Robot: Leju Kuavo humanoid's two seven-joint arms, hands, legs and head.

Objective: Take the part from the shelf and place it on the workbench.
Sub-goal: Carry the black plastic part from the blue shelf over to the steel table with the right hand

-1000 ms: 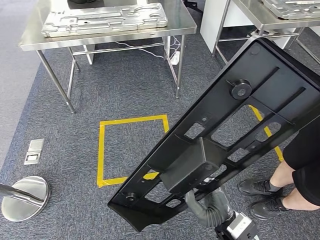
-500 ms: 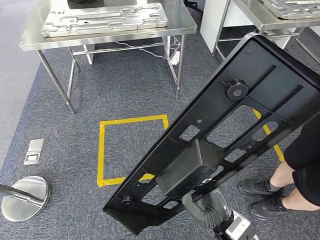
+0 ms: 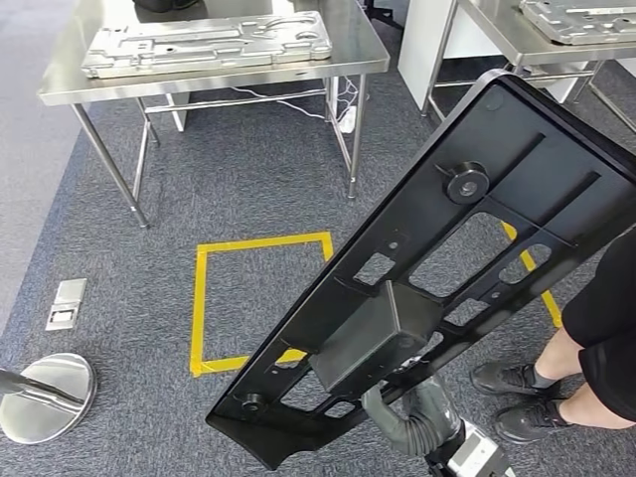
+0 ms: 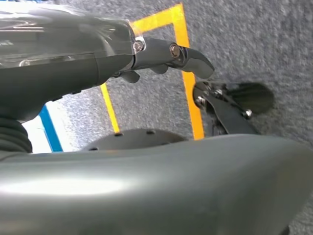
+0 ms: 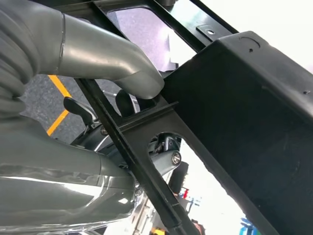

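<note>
One right robot hand (image 3: 417, 414) grips the black part (image 3: 442, 268), apparently by a rib.

Grey carpet (image 3: 247, 189) covers the floor of a brightly lit workroom. A square outlined in yellow tape (image 3: 199, 298) is marked on it at centre, with a second strip of yellow tape (image 3: 542, 290) to the right. At far left stands a stainless steel worktop (image 3: 353, 45) on slim metal legs, carrying a flat silver metal panel (image 3: 206, 40); white cables (image 3: 347, 114) hang beneath it. A second steel worktop (image 3: 510, 35) at far right holds a similar metal panel (image 3: 577, 18). Near left, a round polished metal base (image 3: 45, 397) rests on the carpet beside a metal floor socket (image 3: 66, 303). A person's legs in black shoes (image 3: 525, 397) stand at near right.
</note>
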